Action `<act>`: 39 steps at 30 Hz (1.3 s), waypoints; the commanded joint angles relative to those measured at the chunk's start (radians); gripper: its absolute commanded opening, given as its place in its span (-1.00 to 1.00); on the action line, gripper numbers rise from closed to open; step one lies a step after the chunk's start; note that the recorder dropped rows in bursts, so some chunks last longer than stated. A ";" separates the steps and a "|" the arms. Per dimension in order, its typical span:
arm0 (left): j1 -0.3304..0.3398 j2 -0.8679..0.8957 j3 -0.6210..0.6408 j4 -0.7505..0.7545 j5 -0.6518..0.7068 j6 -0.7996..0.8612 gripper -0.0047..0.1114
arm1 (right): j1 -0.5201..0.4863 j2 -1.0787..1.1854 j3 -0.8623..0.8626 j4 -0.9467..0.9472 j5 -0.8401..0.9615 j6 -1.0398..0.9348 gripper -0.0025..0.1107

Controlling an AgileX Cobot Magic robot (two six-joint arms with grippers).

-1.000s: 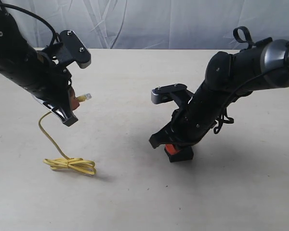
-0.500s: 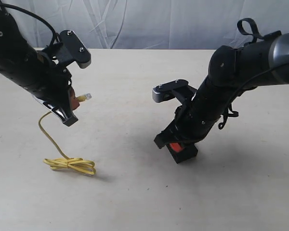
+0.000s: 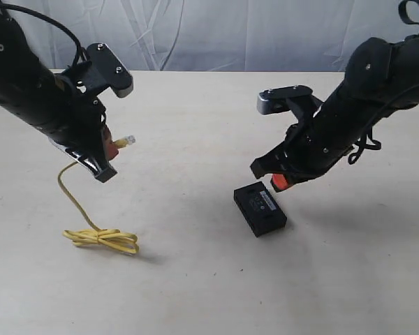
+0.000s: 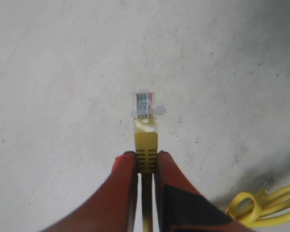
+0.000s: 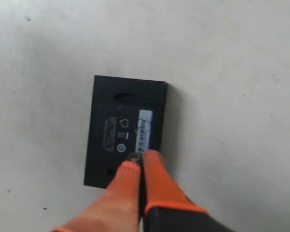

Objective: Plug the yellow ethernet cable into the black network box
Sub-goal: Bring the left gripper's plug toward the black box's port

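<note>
The cable's plug (image 4: 145,110) is pinched in the left claw (image 3: 106,148), aloft at left. The box (image 3: 260,208) lies on the surface (image 3: 195,279) mid-right, the right claw (image 3: 279,183) pressed together, empty, above it. Steadying the box, then aligning the plug, seems called for next.

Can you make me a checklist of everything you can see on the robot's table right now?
Surface: pale table, bare apart from the job's things.
Job's things: yellow ethernet cable, bundle lying on the table, one clear plug lifted; black network box flat on the table, label up.
Clutter: nothing seen.
End effectors: left end effector shut on the cable just behind the plug; right end effector shut, empty, above the box.
Cables: black arm wiring on both arms.
Surroundings: grey-white curtain behind.
</note>
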 commanded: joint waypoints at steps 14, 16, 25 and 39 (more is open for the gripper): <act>0.001 0.136 0.038 -0.338 0.012 0.211 -0.92 | -0.153 0.052 0.002 0.104 -0.027 -0.009 -0.97; -0.016 0.157 0.038 -0.353 0.008 0.235 -0.92 | -0.169 0.052 0.002 0.114 -0.027 -0.016 -0.97; -0.155 0.241 0.038 -0.355 -0.107 0.252 -0.92 | -0.171 0.052 0.002 0.174 -0.031 -0.077 -0.97; -0.287 0.343 -0.016 -0.346 -0.298 0.255 -0.92 | -0.171 0.052 0.002 0.201 -0.054 -0.077 -0.97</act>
